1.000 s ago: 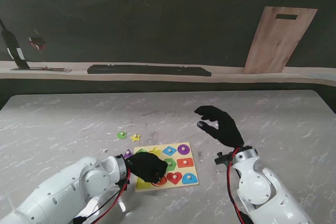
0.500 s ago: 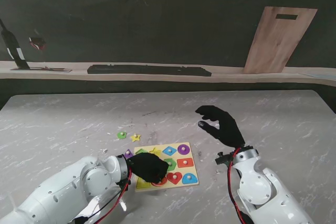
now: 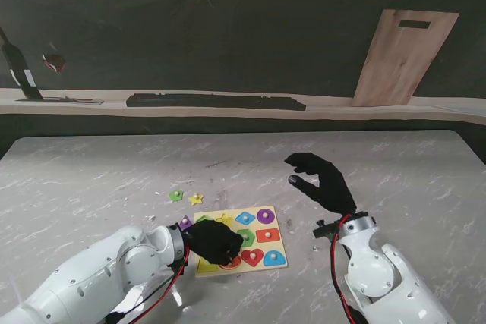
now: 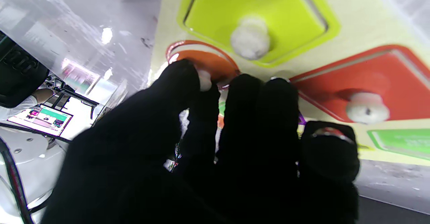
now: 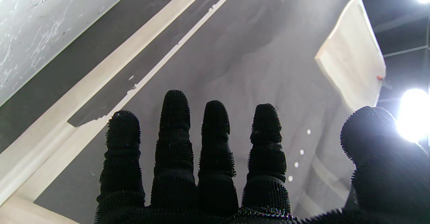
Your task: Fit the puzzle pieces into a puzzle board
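Little has changed since 0.5 s ago: the right hand has edged slightly right and stays raised with fingers spread, holding nothing. The left hand remains curled over the puzzle board's near-left corner, fingertips pinching the white knob of the orange round piece. Whether that piece sits fully in its recess is hidden. 2 loose pieces, green and yellow star, lie beyond the board.
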Motion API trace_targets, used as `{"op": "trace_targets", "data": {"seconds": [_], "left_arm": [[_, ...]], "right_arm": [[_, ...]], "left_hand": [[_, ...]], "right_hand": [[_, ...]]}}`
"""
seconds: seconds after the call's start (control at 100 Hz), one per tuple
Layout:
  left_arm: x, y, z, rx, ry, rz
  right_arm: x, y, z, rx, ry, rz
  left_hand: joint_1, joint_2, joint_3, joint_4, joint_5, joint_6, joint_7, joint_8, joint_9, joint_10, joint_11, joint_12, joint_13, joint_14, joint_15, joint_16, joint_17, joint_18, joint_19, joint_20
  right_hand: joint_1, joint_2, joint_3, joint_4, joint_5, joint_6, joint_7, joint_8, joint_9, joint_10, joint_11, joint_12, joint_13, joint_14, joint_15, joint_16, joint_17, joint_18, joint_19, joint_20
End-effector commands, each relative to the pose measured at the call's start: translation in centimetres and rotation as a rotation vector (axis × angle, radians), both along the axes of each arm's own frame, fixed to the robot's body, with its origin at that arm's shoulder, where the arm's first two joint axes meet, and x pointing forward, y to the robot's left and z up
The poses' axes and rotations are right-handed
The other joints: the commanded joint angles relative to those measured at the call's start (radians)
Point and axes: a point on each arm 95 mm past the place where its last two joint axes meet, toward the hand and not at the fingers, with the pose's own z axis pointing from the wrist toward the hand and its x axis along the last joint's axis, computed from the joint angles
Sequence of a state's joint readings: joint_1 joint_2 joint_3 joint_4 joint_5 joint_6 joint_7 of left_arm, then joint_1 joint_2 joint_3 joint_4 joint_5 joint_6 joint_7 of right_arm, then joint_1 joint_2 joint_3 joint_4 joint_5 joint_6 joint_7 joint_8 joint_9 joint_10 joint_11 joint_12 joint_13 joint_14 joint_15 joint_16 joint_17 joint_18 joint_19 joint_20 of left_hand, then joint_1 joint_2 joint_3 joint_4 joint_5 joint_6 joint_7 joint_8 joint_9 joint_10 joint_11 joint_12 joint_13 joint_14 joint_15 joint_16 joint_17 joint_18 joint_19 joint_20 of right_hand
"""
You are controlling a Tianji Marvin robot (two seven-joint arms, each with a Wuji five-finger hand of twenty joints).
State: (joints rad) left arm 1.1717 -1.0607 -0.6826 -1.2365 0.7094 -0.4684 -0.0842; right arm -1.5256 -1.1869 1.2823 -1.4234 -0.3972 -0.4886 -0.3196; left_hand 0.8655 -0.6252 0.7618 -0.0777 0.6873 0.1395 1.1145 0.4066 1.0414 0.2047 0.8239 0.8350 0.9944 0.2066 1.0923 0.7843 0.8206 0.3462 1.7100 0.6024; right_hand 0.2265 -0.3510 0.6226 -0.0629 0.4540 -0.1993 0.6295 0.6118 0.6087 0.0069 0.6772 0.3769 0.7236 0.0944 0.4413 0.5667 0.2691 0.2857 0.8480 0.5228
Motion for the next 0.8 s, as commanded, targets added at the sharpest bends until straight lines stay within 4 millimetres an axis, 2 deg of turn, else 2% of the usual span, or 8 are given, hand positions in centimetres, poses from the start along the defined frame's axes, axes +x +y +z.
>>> {"op": "trace_targets", "data": {"seconds": [0.0, 0.16, 0.3, 0.57, 0.68, 0.79], "left_arm": [[-0.15, 0.39, -0.73, 0.025, 0.011, 0.010], [-0.11, 0.38, -0.64, 0.048, -0.004, -0.008], [-0.15, 0.42, -0.46, 0.071, -0.020, -0.027], [-0.24, 0.60, -0.27, 0.089, -0.045, -0.026], [-0.27, 0.64, -0.20, 0.100, -0.056, -0.031], [-0.24, 0.66, -0.17, 0.103, -0.068, -0.033]], "right_arm": [[-0.26, 0.27, -0.19, 0.006, 0.000, 0.005], [-0.27, 0.24, -0.22, 0.008, 0.002, 0.006], [-0.28, 0.21, -0.23, 0.009, 0.002, 0.004], [-0.27, 0.13, -0.22, 0.011, 0.000, 0.000], [-0.28, 0.08, -0.21, 0.011, -0.002, -0.002], [-0.29, 0.03, -0.20, 0.011, -0.003, -0.002]], "left_hand": [[0.017, -0.004, 0.011, -0.034, 0.003, 0.021, 0.010, 0.007, -0.001, 0.032, -0.024, -0.035, 0.033, -0.032, 0.039, -0.015, 0.043, -0.111, 0.091, -0.024], [0.013, 0.007, 0.006, -0.018, -0.056, 0.000, 0.044, 0.070, -0.035, 0.012, 0.008, 0.003, 0.017, -0.053, 0.051, -0.023, 0.035, -0.137, 0.089, -0.043], [0.001, 0.003, 0.019, -0.011, -0.066, -0.007, 0.054, 0.100, -0.038, 0.002, 0.024, 0.027, 0.015, -0.059, 0.058, -0.022, 0.028, -0.144, 0.094, -0.043], [-0.020, -0.012, 0.026, -0.023, -0.045, -0.001, 0.067, 0.117, -0.022, -0.004, 0.045, 0.039, 0.035, -0.058, 0.063, -0.026, 0.051, -0.135, 0.095, -0.052], [-0.020, -0.012, 0.022, -0.030, -0.043, -0.016, 0.071, 0.128, -0.022, -0.009, 0.054, 0.045, 0.035, -0.059, 0.069, -0.024, 0.046, -0.137, 0.100, -0.052], [-0.018, -0.018, 0.017, -0.040, -0.030, -0.059, 0.073, 0.144, -0.020, -0.014, 0.062, 0.054, 0.031, -0.059, 0.077, -0.019, 0.037, -0.140, 0.103, -0.051]], "right_hand": [[0.004, 0.006, -0.018, 0.021, 0.011, -0.019, 0.000, 0.002, 0.022, -0.005, -0.002, 0.010, 0.004, 0.000, 0.002, 0.006, -0.005, 0.007, 0.011, 0.020], [0.004, 0.006, -0.019, 0.021, 0.014, -0.017, 0.001, 0.002, 0.022, -0.005, -0.002, 0.010, 0.004, 0.002, 0.002, 0.006, -0.004, 0.008, 0.012, 0.020], [0.003, 0.007, -0.019, 0.021, 0.012, -0.019, 0.000, 0.002, 0.023, -0.005, -0.001, 0.010, 0.004, 0.000, 0.002, 0.007, -0.004, 0.007, 0.012, 0.020], [0.003, 0.006, -0.018, 0.021, 0.012, -0.019, -0.001, 0.001, 0.022, -0.004, -0.002, 0.010, 0.004, -0.001, 0.002, 0.007, -0.005, 0.007, 0.012, 0.020], [0.003, 0.006, -0.018, 0.021, 0.012, -0.020, -0.001, 0.001, 0.023, -0.005, -0.001, 0.010, 0.004, 0.002, 0.002, 0.007, -0.004, 0.008, 0.012, 0.020], [0.004, 0.007, -0.018, 0.021, 0.011, -0.020, -0.001, 0.001, 0.022, -0.006, -0.002, 0.010, 0.004, 0.001, 0.002, 0.007, -0.005, 0.008, 0.012, 0.020]]}}
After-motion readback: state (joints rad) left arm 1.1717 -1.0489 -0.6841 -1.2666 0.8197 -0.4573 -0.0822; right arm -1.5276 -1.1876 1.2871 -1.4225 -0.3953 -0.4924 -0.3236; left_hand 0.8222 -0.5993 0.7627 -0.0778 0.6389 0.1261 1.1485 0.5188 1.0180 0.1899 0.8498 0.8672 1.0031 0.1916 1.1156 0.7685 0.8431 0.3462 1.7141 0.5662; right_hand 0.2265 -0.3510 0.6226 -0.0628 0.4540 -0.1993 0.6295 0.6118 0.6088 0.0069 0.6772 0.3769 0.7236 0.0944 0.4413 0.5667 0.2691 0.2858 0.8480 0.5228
